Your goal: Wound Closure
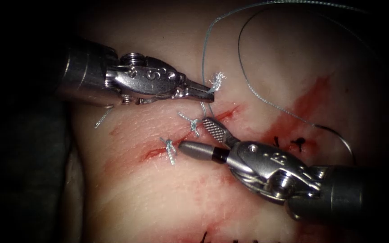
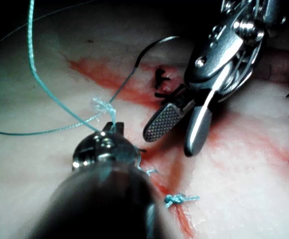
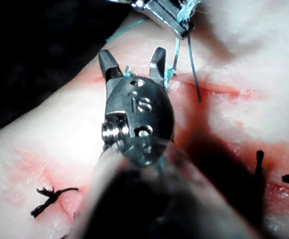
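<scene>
The left claw (image 1: 205, 91) is closed on the thread (image 1: 248, 85), near its frayed free end (image 1: 217, 81), and it hovers just above the cut (image 1: 190, 132), on the upper side of it. From this grip the thread goes down to the cut, and a long part of it rises in a wide loop over the pale tissue (image 1: 158, 202). In the left wrist view the same frayed tuft (image 2: 102, 105) sits just beyond the tips of the closed jaws.

The right claw (image 1: 199, 137) stands wide open and holds nothing. One jaw with its ribbed face lies over the cut, the other lies below it, near the two finished knots (image 1: 193, 123). The right wrist view shows the two jaws spread apart, with thread between the tips.

The needle (image 1: 341, 137) lies free on the tissue, well to the right of the cut, beside a streak of red fluid (image 1: 311, 96). No tool holds it. It seems to rest on the surface, but I cannot tell this for sure.

I judge that the thread is very light, soft and limp, and probably slippery where it is wet. The frayed end looks weak, so a hold a little further from the tuft seems safer. The needle is thin and stiff; the middle of its curve looks the best place to grasp. The tissue is soft and will yield.
</scene>
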You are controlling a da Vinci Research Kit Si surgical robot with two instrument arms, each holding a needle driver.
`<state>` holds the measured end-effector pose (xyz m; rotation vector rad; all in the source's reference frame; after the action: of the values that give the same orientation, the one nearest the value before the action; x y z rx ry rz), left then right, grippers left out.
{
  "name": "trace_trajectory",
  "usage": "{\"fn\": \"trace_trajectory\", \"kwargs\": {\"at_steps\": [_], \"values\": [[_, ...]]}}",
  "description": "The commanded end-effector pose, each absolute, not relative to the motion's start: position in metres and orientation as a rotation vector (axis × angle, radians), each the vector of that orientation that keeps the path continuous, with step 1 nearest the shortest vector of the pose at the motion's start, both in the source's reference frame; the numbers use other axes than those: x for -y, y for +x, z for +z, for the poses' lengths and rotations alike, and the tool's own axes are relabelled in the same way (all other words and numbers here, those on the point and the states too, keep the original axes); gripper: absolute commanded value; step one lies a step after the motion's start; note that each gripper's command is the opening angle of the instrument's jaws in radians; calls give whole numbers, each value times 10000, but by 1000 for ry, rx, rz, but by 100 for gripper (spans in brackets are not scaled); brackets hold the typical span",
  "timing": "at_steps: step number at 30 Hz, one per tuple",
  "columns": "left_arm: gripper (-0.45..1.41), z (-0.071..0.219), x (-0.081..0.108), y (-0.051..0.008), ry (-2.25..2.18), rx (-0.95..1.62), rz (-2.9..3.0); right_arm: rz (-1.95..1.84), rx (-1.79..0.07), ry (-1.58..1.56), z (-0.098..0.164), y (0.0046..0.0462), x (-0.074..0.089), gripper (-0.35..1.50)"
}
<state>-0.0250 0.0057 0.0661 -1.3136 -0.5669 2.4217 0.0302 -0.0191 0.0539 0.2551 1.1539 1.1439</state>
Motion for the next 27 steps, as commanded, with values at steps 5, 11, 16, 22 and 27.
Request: {"fn": "trace_trajectory", "kwargs": {"at_steps": [5,11,16,22,27], "values": [[-45,664,-54,-255,-1320,567,2417,1145,-1156,255,544,308,187,130],[-45,662,-52,-253,-1326,570,2415,1151,-1155,259,547,307,184,130],[-45,660,-50,-250,-1331,573,2413,1150,-1156,255,553,307,181,128],[-45,655,-52,-251,-1357,577,2395,1146,-1157,245,569,307,177,130],[-45,655,-53,-252,-1357,580,2387,1141,-1158,251,575,315,172,131]]}}
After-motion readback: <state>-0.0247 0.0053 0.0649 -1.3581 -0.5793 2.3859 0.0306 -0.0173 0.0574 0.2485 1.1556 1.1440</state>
